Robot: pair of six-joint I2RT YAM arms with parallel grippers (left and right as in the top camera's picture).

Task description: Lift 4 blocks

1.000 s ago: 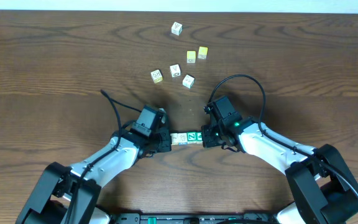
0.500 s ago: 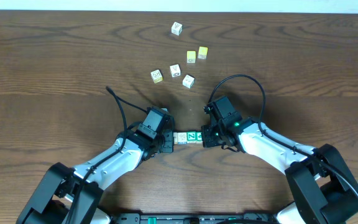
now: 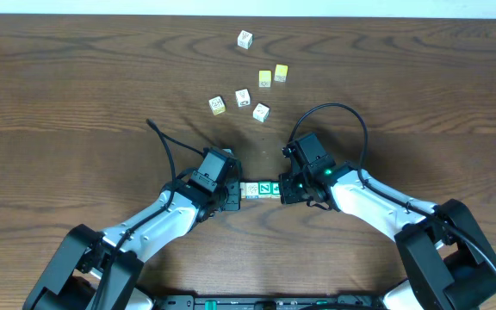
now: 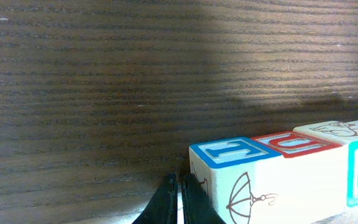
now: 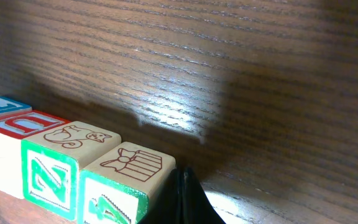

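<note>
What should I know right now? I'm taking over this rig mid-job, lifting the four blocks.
Left gripper: shut, tips against the blue-edged wooden cube at the row's end.
Right gripper: shut, against the green-faced wooden cube at the other end.
Blocks: four in one line between them, a red-edged cube and a green "N" cube in the middle.
Done: row lined up and squeezed end to end.
Left: raise both arms together; I cannot tell whether the row is off the dark wooden table yet.
Six loose cubes lie farther back.
</note>
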